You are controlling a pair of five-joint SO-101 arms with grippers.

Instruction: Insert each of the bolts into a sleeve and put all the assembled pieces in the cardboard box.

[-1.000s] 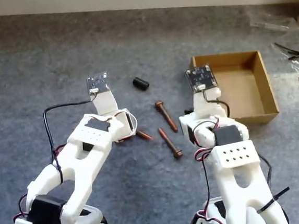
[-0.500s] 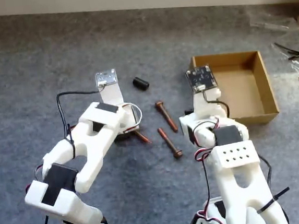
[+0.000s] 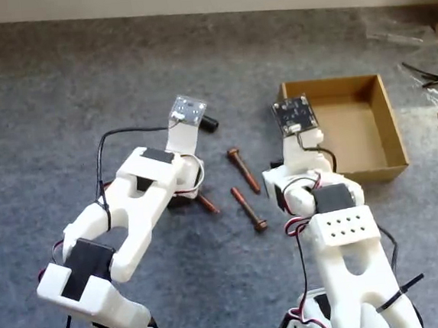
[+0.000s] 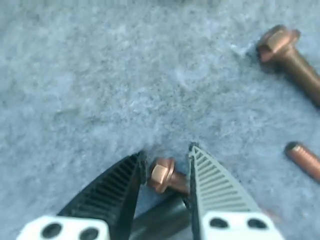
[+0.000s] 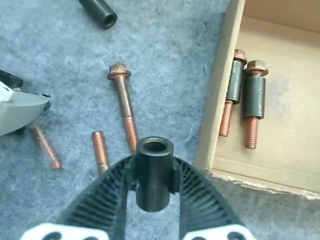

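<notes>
My left gripper is part open around a copper bolt just above the carpet. The bolt's head sits between the fingertips, and a dark sleeve-like cylinder lies behind it. Its threaded end sticks out beside the left arm. My right gripper is shut on a black sleeve with its bore facing the camera. Two loose bolts lie between the arms. Another black sleeve lies half hidden behind the left wrist camera. The cardboard box holds two assembled pieces.
Thin metal tools lie on the carpet beyond the box at the far right. The box's near wall stands just beside the right gripper. Open grey carpet stretches to the left and back.
The left arm has swung its wrist to the right and away, so its camera board now covers part of the loose sleeve. The right arm has stayed still with its sleeve.
</notes>
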